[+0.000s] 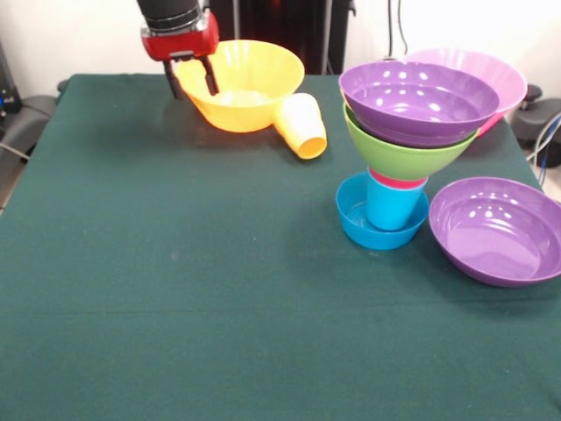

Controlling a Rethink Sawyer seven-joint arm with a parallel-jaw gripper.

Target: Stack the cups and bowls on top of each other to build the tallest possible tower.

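Green cloth covers the table (175,289), and I take the tower (399,140) as my landmark. It rises from a small blue bowl (359,224) through a blue cup (391,208) and a red rim to a lime green bowl (403,156) and a purple bowl (416,101). Behind it sits a pink bowl (500,74); just beside its base lies another purple bowl (497,230). Well apart from it, I see the gripper (192,81), fingers spread and empty, at the orange-yellow bowl (250,83), where a yellow-orange cup (301,124) lies tipped.

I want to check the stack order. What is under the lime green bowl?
Under the lime green bowl a red cup's rim shows, then a blue cup standing in a small blue bowl. The green bowl covers the red cup's upper part.
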